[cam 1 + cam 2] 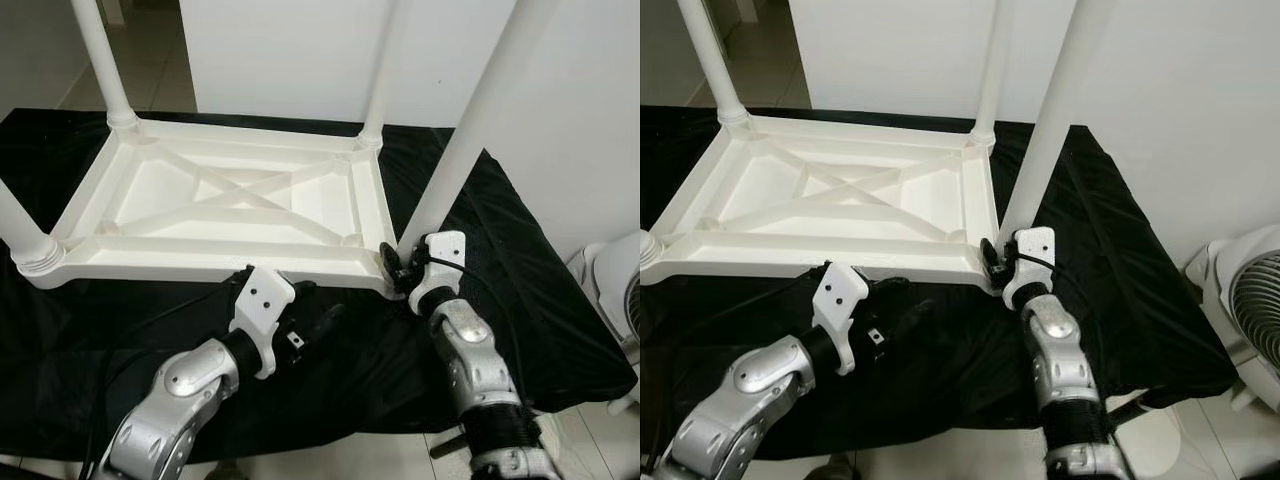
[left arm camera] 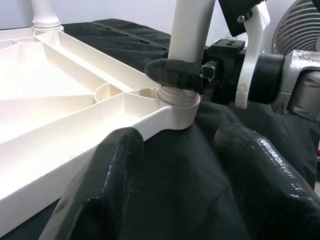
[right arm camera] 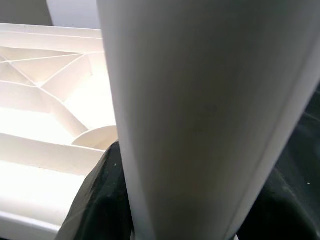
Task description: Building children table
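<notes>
**Seating the near-right leg in the upturned tabletop**

From the head views, the white plastic tabletop (image 1: 225, 215) lies upside down on a black cloth (image 1: 540, 290) covering the desk, with legs standing up from its corners. The right hand (image 1: 398, 268) grips the base of the near-right leg (image 1: 470, 130) where it enters the corner socket. The left hand (image 1: 285, 320) hovers over the cloth, just before the tabletop's near edge.

In the left wrist view, the left hand's two fingers (image 2: 107, 185) are spread wide and hold nothing; beyond them a black finger wraps the leg just above its threaded collar (image 2: 179, 97) (a little thread seems exposed).

In the right wrist view, the leg fills the foreground, held tight.

To do this well, keep the leg upright and turn it squarely; the left hand could steady the frame.
</notes>
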`<state>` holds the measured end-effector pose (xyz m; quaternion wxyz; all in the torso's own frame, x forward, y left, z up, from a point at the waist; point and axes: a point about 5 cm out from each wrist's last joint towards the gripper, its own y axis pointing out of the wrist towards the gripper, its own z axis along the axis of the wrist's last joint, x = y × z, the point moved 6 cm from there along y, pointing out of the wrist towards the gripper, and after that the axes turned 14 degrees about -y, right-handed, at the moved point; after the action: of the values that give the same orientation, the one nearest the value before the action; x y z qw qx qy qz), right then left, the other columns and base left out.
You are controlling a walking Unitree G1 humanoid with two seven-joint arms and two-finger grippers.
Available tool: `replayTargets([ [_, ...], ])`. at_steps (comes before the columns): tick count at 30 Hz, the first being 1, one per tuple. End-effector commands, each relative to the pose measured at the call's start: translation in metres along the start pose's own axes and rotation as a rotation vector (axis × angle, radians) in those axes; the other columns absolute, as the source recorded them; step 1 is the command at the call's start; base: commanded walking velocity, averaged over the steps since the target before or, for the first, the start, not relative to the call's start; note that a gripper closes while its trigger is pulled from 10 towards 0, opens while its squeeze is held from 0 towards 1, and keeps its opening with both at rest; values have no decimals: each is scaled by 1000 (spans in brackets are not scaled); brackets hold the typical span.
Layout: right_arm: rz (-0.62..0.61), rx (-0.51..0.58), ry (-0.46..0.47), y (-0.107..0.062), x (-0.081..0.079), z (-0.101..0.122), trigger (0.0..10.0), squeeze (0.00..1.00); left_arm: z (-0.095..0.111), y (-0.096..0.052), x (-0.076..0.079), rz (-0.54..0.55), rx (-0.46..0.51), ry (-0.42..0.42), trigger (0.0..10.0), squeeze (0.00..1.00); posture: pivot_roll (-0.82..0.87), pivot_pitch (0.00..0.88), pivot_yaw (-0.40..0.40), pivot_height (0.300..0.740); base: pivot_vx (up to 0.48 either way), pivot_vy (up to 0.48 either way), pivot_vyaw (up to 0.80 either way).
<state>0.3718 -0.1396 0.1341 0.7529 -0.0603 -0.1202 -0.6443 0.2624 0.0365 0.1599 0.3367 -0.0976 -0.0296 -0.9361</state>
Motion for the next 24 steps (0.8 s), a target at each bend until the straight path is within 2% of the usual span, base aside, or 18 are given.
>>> replayTargets([
  [1,-89,-86,-12,-9,12,-19,0,0,-3,2,1,-10,-10,-7,10000,0,193,48,-70,740,0,0,0],
  [3,-188,-124,-14,-15,5,-15,0,0,-3,3,2,-16,-7,-8,10000,0,184,51,-72,740,0,0,0],
  [8,-238,-137,-15,-15,2,-10,0,0,-3,4,3,-17,-6,-9,10000,0,182,58,-74,740,0,0,0],
  [11,-247,-150,14,-16,-2,-10,0,0,-3,4,3,-16,-6,-10,10000,0,183,63,-75,740,0,0,0],
  [12,-234,-148,26,-16,-6,-9,4078,0,-3,4,2,-14,-5,-10,10000,0,182,65,-76,740,0,0,0],
  [14,-224,-145,33,-16,-9,-8,4078,0,-3,4,2,-13,-4,-11,10000,0,182,65,-76,740,0,0,0],
  [15,-206,-138,40,-16,-12,-5,10000,118,-3,4,2,-12,-3,-13,10000,0,181,66,-77,740,0,0,0],
  [17,-194,-133,46,-16,-12,-4,10000,118,-3,4,2,-11,-3,-14,10000,0,180,66,-78,740,0,0,0],
  [18,-178,-118,53,-15,-13,-1,10000,1000,-3,4,2,-11,-2,-15,10000,0,180,67,-78,740,0,0,0],
  [24,-68,-61,70,-13,-18,9,10000,1000,-3,5,3,-10,1,-16,10000,0,173,66,-80,740,0,0,0],
])
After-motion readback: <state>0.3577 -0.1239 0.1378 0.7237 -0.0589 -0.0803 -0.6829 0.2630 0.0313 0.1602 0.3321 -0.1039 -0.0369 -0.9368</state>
